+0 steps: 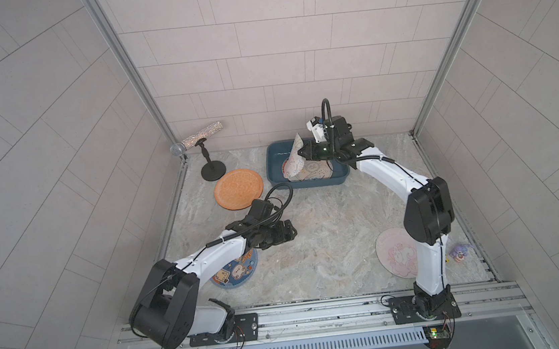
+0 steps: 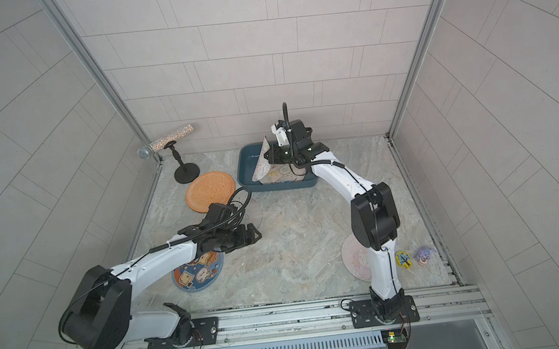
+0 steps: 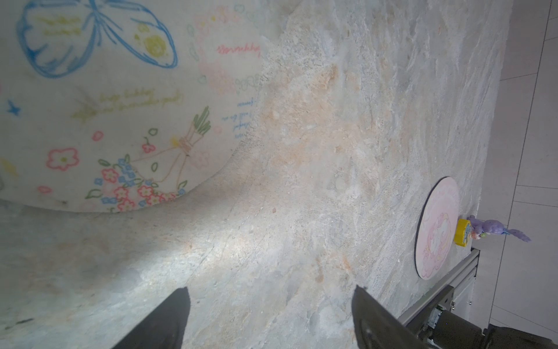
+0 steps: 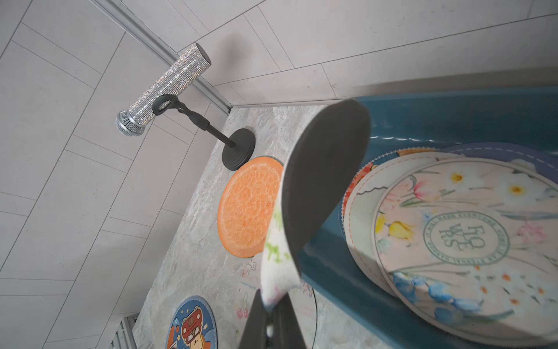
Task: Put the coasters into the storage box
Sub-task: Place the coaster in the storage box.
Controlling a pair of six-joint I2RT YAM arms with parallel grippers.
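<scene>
Your right gripper (image 4: 269, 303) was clenched on the edge of a thin round white printed coaster with a dark underside (image 1: 292, 163). That coaster hung curled and nearly upright over the left part of the shallow dark teal-blue plastic storage box (image 1: 277, 154). The box sat at the far edge of the marble-patterned worktop (image 1: 330, 240), about midway along it. Several flat coasters lay overlapping inside it, with a pale floral one (image 4: 468, 241) on top. Whether the hanging coaster touched them, you could not tell.

Your left gripper (image 3: 271, 290) was released, its jaws apart with nothing between them. It hovered left of the worktop's middle, near a flat white round coaster printed with a blue butterfly and flowers (image 3: 105, 105).

A plain textured orange round coaster (image 1: 238, 188) lay towards the far left corner, just beside the black microphone stand (image 1: 214, 172). A blue cartoon-print coaster (image 1: 235, 274) lay by the left edge, partly under your left arm. A pale pink round coaster (image 1: 397, 253) lay towards the near right corner.
</scene>
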